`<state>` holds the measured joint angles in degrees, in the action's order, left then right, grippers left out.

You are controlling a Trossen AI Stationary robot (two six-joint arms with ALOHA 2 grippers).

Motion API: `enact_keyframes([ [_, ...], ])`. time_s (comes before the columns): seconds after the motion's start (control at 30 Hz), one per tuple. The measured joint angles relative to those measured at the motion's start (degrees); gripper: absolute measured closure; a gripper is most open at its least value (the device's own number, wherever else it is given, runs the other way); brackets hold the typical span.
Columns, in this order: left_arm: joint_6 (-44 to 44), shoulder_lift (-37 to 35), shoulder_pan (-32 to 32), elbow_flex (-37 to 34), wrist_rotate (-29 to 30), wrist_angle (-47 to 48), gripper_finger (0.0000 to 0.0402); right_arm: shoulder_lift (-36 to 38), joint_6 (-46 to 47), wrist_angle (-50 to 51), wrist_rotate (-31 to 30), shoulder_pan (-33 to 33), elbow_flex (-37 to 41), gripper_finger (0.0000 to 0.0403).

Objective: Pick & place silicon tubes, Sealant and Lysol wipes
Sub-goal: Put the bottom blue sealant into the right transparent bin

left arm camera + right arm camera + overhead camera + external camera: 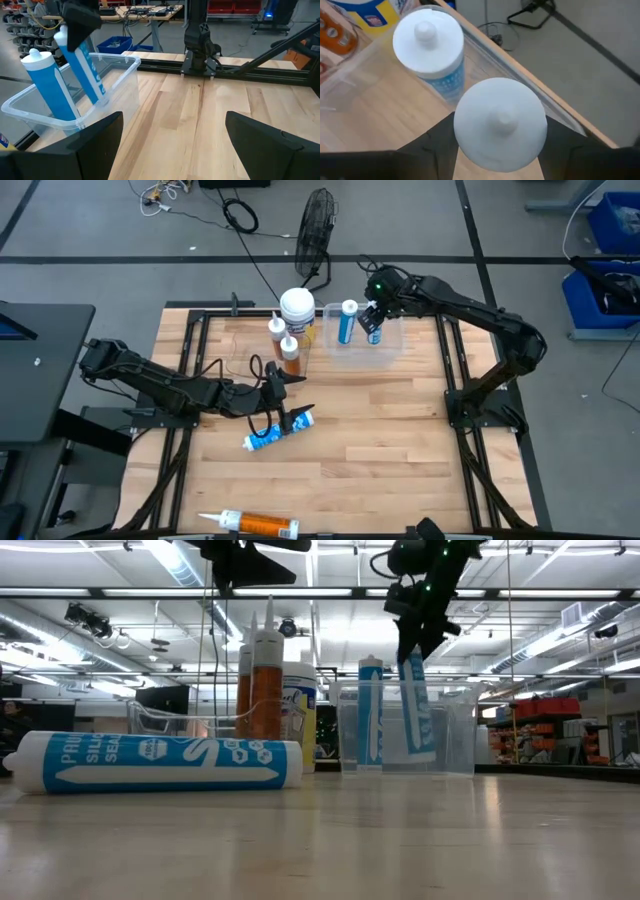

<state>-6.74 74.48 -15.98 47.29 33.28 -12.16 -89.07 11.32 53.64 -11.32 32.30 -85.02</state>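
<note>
High view: the right end effector (372,317) is reaching over the clear bin (392,352) at the far side of the desk (380,430), clamped on a blue tube (375,330) that is standing tilted inside the bin. A second blue tube (347,322) is standing in the same bin just beside it. The Lysol wipes (297,309) canister is standing upright just left of the bin, with two orange tubes (284,345) upright against its near side. The left end effector (285,395) is hovering near mid-desk, fingers apart, just above a third blue tube (279,430) lying flat. One more orange tube (262,525) is lying at the near edge.

Low view: the lying blue tube (160,762) is resting in the foreground. Behind it the orange tubes (260,680) are partly hiding the wipes canister (298,710). The right end effector (415,635) is gripping the top of the tilted tube (418,705) inside the bin (455,730).

Left wrist view: both left fingers (265,145) are standing wide apart with bare desk between them.

Right wrist view: the white cap (500,122) of the held tube is filling the space between the dark fingers; the neighbouring tube's cap (427,40) is showing beyond it.
</note>
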Motion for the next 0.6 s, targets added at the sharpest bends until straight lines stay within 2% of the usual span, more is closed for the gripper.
enact_keyframes([
  [0.23, 0.0, 0.0, 0.0, 0.0, 0.0, 0.0, 0.0044, 0.0, -1.3, -5.8, 4.0, 2.4, 3.7, 0.0194],
  [0.6, 0.0, 0.0, 0.1, 0.0, 0.0, 0.0, 0.0044, 0.2, -2.2, -9.1, 4.9, 4.3, 6.8, 0.0194],
])
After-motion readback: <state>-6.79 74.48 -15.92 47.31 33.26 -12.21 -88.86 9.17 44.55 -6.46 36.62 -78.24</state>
